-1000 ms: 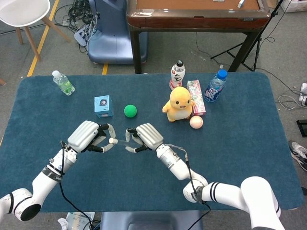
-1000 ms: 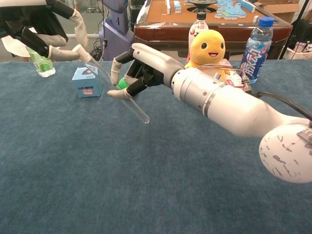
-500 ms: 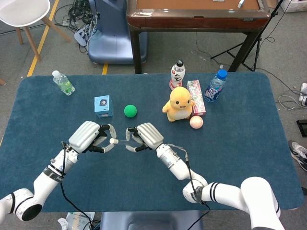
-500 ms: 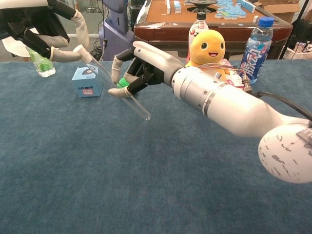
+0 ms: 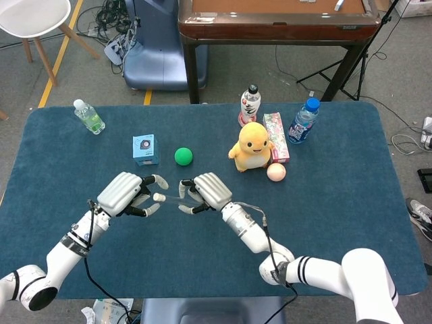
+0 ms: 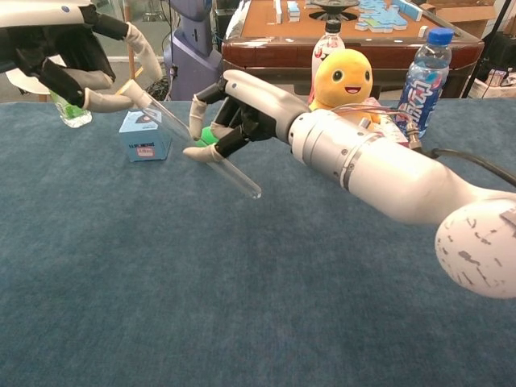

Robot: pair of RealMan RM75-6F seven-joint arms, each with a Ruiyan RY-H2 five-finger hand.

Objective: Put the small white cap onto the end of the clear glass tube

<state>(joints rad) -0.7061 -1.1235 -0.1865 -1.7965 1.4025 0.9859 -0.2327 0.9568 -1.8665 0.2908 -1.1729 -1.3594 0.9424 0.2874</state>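
1. Since a second ago, the clear glass tube (image 6: 211,149) has been carried a little to the right in the chest view, and the left hand (image 5: 128,194) has been kept in about the same place
2. The tube is held above the blue table (image 5: 337,196) by the right hand (image 5: 204,192), pinched between the thumb and a finger near its middle, with the other fingers curled beside it
3. In the chest view the tube is seen tilted, its upper end pointed toward the left hand and its lower, rounded end hanging free over the cloth
4. The small white cap (image 5: 156,198) is pinched at the fingertips of the left hand, and it is seen right at the upper end of the tube; whether it is seated on the tube cannot be told
5. Behind the hands, a blue box (image 5: 145,148) and a green ball (image 5: 183,156) are set near each other
6. Further right, a yellow plush toy (image 5: 252,146) is placed just beside a pink carton (image 5: 275,136), with a peach ball (image 5: 275,172) in front of them
7. A blue-capped bottle (image 5: 303,121), a white drink bottle (image 5: 250,104) and a green bottle (image 5: 88,116) are stood along the far edge
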